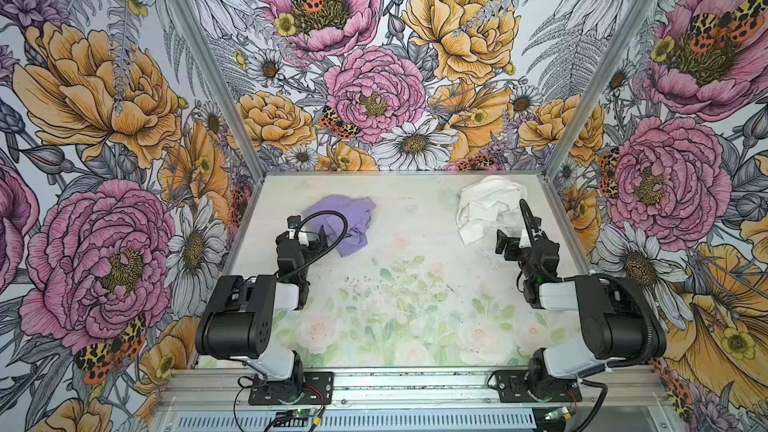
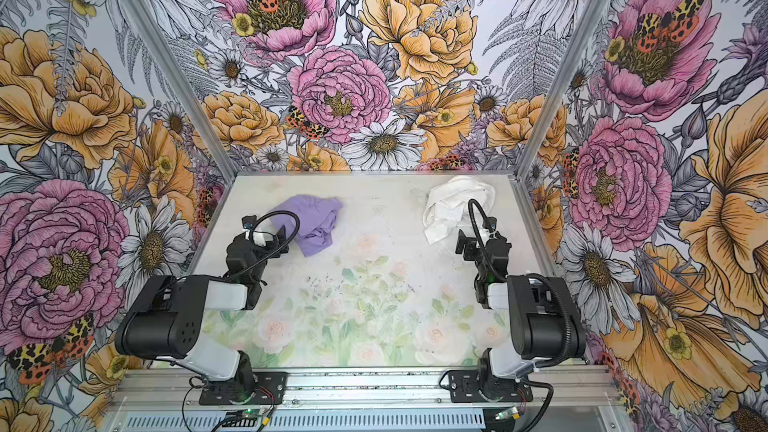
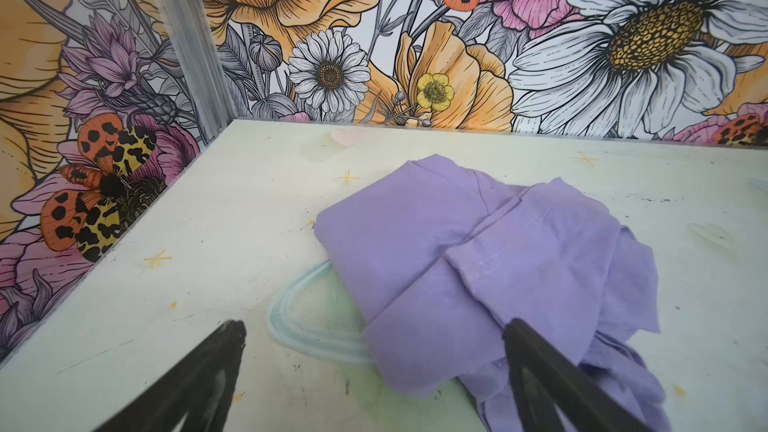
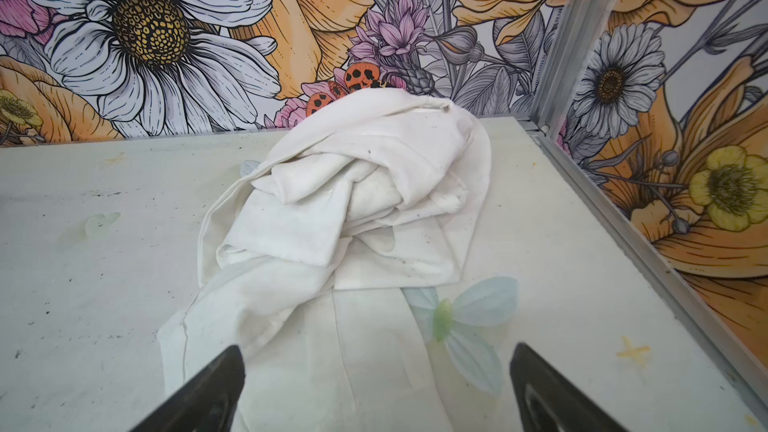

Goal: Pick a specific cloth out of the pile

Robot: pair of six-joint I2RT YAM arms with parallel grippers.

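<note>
So the whole booth is wrapped in loud floral wallpaper (image 1: 104,118), and the counter (image 1: 395,292) below it has a faded pastel flower print with dark scuffs near its middle. The left arm (image 1: 249,317) and right arm (image 1: 602,313) are both folded up from the front rail, each reaching toward the back. In both top views the pile (image 1: 486,205) (image 2: 453,205) sits near the back right corner. It's all crumpled white fabric, with a flat tail trailing toward the front. The cloth (image 1: 345,218) (image 2: 311,218), the lavender one, lies bunched up on its own on the back left part of the counter, well apart from the pile with bare counter between them. The left pincer (image 3: 374,328) has its jaws wide apart right at the near edge of the cloth, with nothing clamped. One fingertip (image 3: 515,334) is over the purple fabric and the other is over bare counter, though whether that tip actually touches the fabric can't be told. The right pincer (image 4: 378,349) is spread wide too, straddling the white tail of the pile and gripping nothing.
</note>
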